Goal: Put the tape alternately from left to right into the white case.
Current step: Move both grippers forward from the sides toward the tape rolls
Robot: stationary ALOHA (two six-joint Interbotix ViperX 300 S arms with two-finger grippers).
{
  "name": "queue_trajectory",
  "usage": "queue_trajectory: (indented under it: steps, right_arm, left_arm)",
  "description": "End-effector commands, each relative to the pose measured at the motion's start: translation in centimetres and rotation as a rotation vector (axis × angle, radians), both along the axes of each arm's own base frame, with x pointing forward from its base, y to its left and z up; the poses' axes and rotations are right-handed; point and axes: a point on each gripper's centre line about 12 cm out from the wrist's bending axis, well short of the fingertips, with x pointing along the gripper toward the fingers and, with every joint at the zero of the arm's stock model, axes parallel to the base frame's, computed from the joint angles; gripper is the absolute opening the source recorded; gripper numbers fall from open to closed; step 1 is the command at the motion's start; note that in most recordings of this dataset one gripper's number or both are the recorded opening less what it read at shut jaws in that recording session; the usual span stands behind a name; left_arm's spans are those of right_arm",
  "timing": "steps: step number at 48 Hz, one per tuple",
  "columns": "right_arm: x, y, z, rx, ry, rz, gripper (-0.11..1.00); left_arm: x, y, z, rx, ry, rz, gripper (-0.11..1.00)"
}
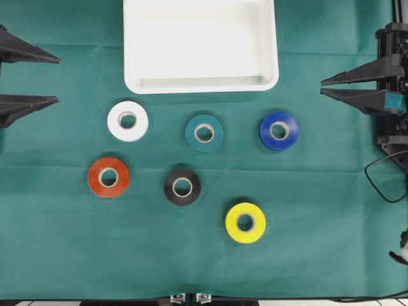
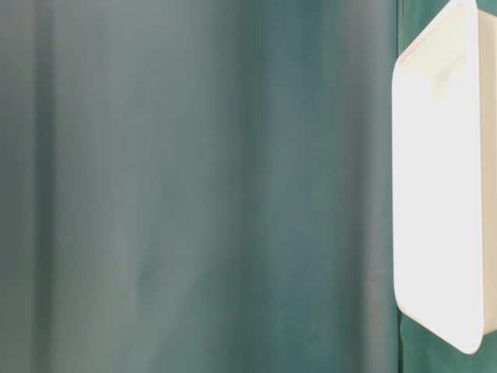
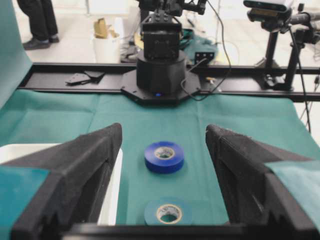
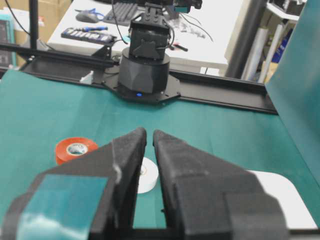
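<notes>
From overhead, a green cloth covers the bench. The white case sits against the far edge, near the middle, and holds nothing. Six rolls of tape lie flat on the cloth on the near side of it, all apart from one another. In the row nearest the case are the white roll toward the left, the teal roll in the middle and the blue roll toward the right. Closer to the near edge lie the orange-red roll, the black roll and, nearest that edge, the yellow roll.

The left gripper reaches in from the left edge and the right gripper from the right edge. Both are well apart from every roll and from the case, and neither holds anything.

The left wrist view adds what overhead cannot: its two black fingers stand parted with a wide gap, and through that gap the teal roll and beyond it the blue roll are seen on the cloth, with a corner of the case at the lower left. The right arm's base stands at the far side.

The right wrist view shows its fingers drawn nearly together, only a thin slit between them. The white roll peeks out just beyond the fingertips, the orange-red roll lies to the left, and part of the case shows at the lower right.

The table-level view shows only blurred green cloth and one end of the case; no roll or gripper appears.
</notes>
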Motion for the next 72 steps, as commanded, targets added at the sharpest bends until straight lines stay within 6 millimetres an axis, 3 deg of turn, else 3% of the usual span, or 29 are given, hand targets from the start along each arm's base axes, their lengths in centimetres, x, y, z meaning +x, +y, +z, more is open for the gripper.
queue_trajectory:
  steps: [1, 3, 8, 13, 31, 34, 39, 43, 50, 54, 72]
  right_arm:
    - [0.2, -0.1, 0.3, 0.000, -0.012, -0.003, 0.24]
    - [0.1, 0.0, 0.0, -0.004, -0.005, 0.000, 0.23]
    - [0.0, 0.0, -0.4, -0.007, 0.005, 0.000, 0.03]
    - [0.0, 0.0, -0.6, -0.007, 0.011, 0.000, -0.03]
    - [0.0, 0.0, -0.8, -0.006, 0.017, 0.000, -0.02]
    - [0.0, 0.0, -0.8, -0.004, 0.018, 0.000, 0.02]
    - [0.1, 0.0, -0.9, -0.006, 0.025, 0.001, 0.22]
    - [0.1, 0.0, -0.9, -0.006, 0.025, 0.000, 0.46]
    - [0.1, 0.0, -0.9, -0.006, 0.025, -0.001, 0.84]
    - [0.2, 0.0, -0.9, -0.007, 0.026, 0.001, 0.83]
    - [1.0, 0.0, -1.6, -0.006, 0.086, 0.000, 0.84]
  left_arm:
    - [-0.1, -0.1, -0.4, -0.032, 0.005, -0.006, 0.24]
    - [-0.2, -0.1, -0.5, -0.032, 0.003, -0.005, 0.22]
    - [-0.6, -0.1, -0.4, -0.033, -0.011, -0.005, 0.02]
    - [-0.9, -0.1, -0.5, -0.041, -0.017, -0.007, -0.08]
    - [-0.1, -0.3, -1.5, -0.070, 0.035, -0.016, -0.10]
    - [0.1, -0.4, -1.6, -0.069, 0.043, -0.020, -0.09]
    - [0.3, -0.4, -1.7, -0.069, 0.053, -0.022, -0.02]
    - [0.3, -0.4, -1.9, -0.069, 0.057, -0.023, 0.10]
    - [0.3, -0.4, -2.1, -0.068, 0.065, -0.021, 0.48]
    - [0.2, -0.4, -2.2, -0.068, 0.066, -0.021, 0.70]
    - [0.3, -0.4, -2.3, -0.068, 0.088, -0.021, 0.67]
